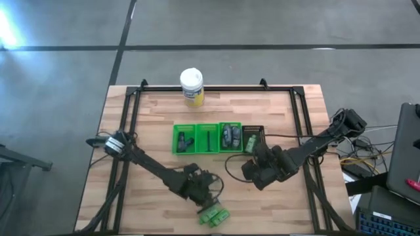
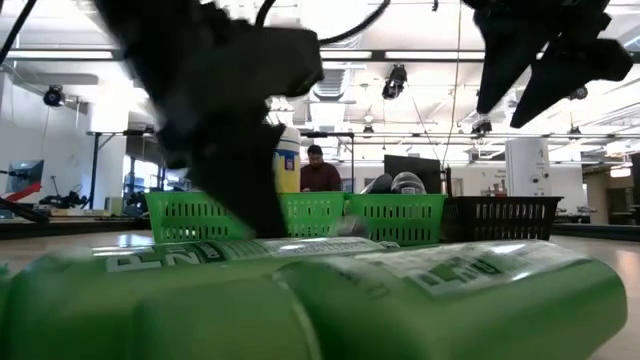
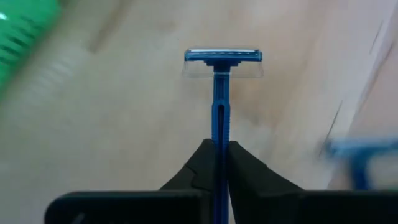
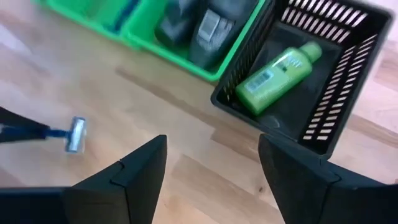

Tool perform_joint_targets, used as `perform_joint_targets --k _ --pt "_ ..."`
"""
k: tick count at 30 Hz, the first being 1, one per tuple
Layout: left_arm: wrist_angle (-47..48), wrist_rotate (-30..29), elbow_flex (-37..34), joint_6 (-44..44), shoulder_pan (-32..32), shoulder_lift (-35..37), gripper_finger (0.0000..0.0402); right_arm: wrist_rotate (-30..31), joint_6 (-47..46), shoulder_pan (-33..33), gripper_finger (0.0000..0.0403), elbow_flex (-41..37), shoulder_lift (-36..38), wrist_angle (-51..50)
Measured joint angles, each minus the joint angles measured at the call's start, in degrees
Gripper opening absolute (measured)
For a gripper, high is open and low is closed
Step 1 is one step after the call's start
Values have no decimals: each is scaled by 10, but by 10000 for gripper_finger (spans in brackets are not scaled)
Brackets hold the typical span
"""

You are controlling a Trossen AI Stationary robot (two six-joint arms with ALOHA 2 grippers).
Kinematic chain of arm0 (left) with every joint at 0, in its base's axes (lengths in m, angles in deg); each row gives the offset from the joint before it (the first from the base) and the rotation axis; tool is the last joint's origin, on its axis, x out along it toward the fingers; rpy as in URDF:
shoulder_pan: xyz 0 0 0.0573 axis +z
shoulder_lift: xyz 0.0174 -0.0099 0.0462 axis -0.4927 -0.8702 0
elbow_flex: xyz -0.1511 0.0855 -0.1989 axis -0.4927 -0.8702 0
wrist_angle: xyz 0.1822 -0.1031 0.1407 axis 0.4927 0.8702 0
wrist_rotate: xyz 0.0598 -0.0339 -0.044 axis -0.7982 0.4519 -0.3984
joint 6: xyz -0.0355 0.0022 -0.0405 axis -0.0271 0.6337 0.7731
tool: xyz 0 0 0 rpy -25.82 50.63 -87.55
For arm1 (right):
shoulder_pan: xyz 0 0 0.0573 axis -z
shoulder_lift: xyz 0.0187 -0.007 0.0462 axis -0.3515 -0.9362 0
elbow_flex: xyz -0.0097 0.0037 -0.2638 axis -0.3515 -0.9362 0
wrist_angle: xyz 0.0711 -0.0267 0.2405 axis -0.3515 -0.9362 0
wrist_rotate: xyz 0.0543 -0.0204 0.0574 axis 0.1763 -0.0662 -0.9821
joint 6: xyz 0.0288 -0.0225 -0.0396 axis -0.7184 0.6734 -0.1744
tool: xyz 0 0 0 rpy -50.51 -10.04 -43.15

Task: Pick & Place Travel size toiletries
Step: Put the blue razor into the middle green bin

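**Razor gripped by left claw above the desk; sorting part done**

Razor (image 3: 222,93), blue-handled with a clear-guarded head, is clamped by its handle between the closed fingers of the left claw (image 3: 222,149). It points straight out from the claw, head foremost, and appears to be lifted just clear of the wood; a grip low on the handle leaves the head free, presumably so it can be lowered into a narrow bin. In the right wrist view the same razor (image 4: 76,134) shows near the baskets.

Right claw (image 4: 211,168) stands open and empty, near the black basket (image 4: 348,74), in which one green bottle (image 4: 278,74) lies flat. It seems to have nothing in hand at present.

Green bins (image 1: 207,138) sit in a row at mid-desk, touching the black basket; dark toiletries lie in some. Several green bottles (image 1: 214,216) remain loose at the near edge, so the task is judged unfinished.

Wooden desk (image 1: 157,111) is a pale plank top inside a black frame. A white-lidded jar (image 1: 191,87) stands at the far edge. Beyond is a workshop; a person (image 2: 320,172) sits behind the bins.
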Motion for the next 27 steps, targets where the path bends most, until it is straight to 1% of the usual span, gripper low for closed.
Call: perform_joint_targets --k 3,5,10,12,14,17,19,21,23,27 --pt "-6 7 -14 39 28 43 25 36 -60 -19 243 3 14 -31" --pt "-13 6 -27 55 48 75 22 45 -104 -30 242 3 22 -57" --pt "-50 -24 -78 99 113 177 22 81 -238 -53 254 3 35 -142" --pt "-84 -29 -112 130 146 209 24 97 -291 -58 260 3 40 -165" --pt "-133 -19 -151 152 183 231 24 115 -326 -59 267 3 42 -174" --pt "-197 17 -197 190 237 245 22 142 -343 -58 275 3 44 -176" --pt "-202 40 -218 215 265 241 22 147 -342 -56 280 3 44 -176" --pt "-201 61 -229 223 286 232 23 147 -339 -56 284 3 44 -175" --pt "-198 65 -233 223 295 231 25 147 -339 -56 288 3 44 -176" --pt "-197 53 -234 215 300 227 32 147 -338 -56 294 3 44 -177"
